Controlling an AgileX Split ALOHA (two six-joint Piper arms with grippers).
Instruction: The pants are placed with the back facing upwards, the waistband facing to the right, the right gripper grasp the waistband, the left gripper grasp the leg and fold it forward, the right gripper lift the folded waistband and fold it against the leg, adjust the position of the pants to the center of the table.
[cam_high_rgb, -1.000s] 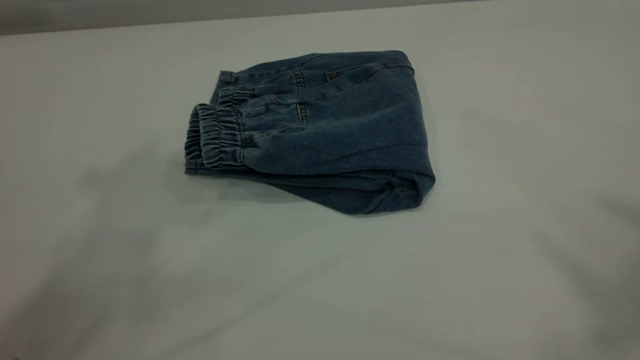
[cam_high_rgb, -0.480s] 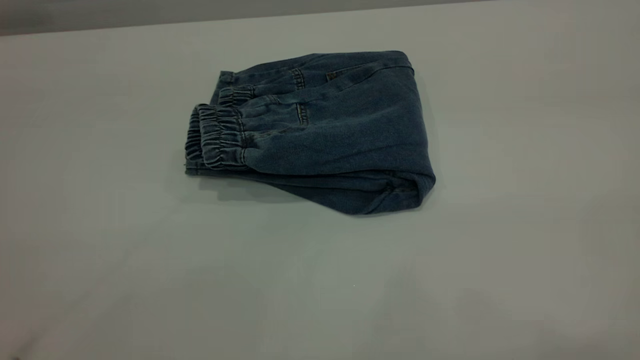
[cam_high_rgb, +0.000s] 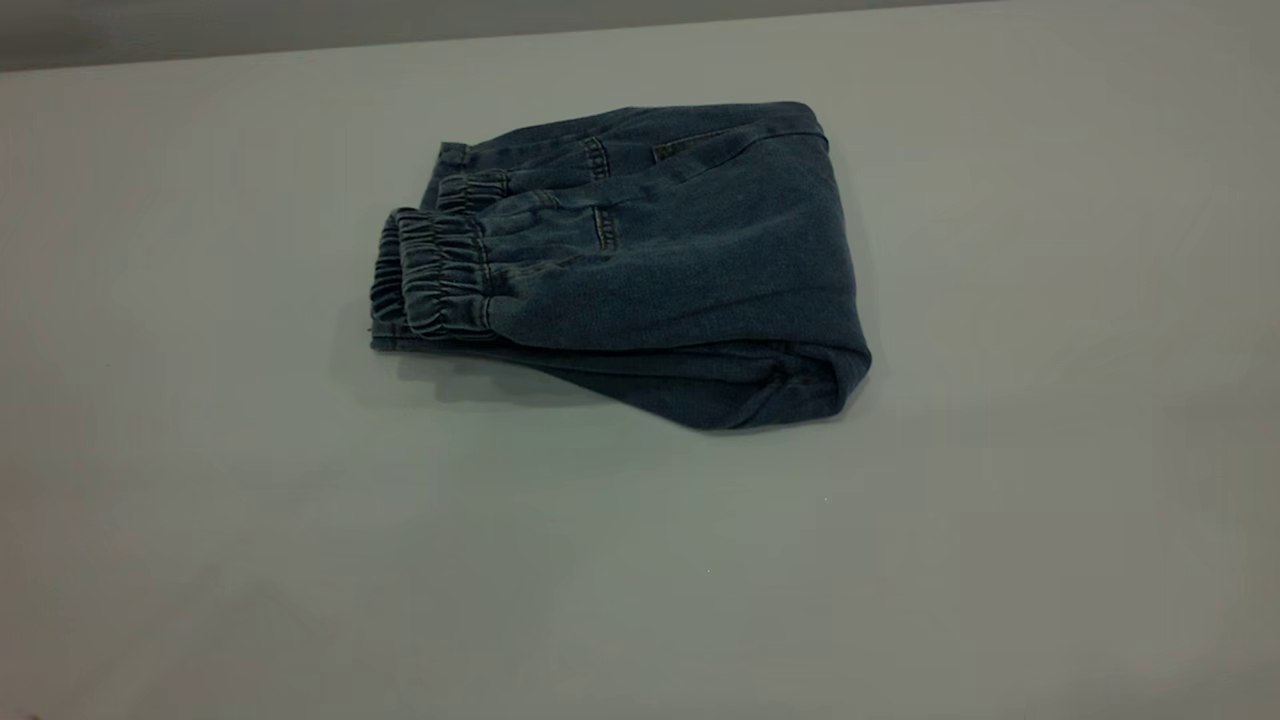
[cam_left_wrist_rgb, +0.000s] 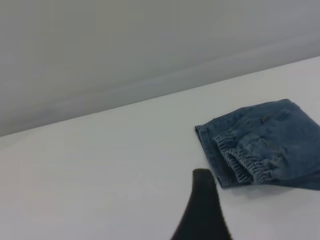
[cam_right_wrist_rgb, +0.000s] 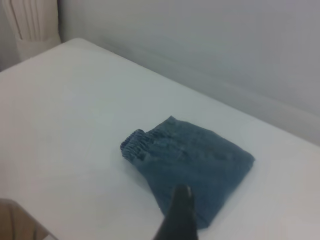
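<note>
Standing withdrawn from the garment, the left claw (cam_left_wrist_rgb: 202, 210) and the right claw (cam_right_wrist_rgb: 177, 215) each showed a single dark finger in its own wrist view, holding nothing, and how far either was open could not be told. Arm shadows that lay across the worktop (cam_high_rgb: 200, 560) a second earlier had cleared, and the pants (cam_high_rgb: 640, 260) had not shifted. They lay folded, waistband (cam_high_rgb: 430, 270) uppermost, slightly toward the far edge, so folding was judged complete and centring doubtful.
</note>
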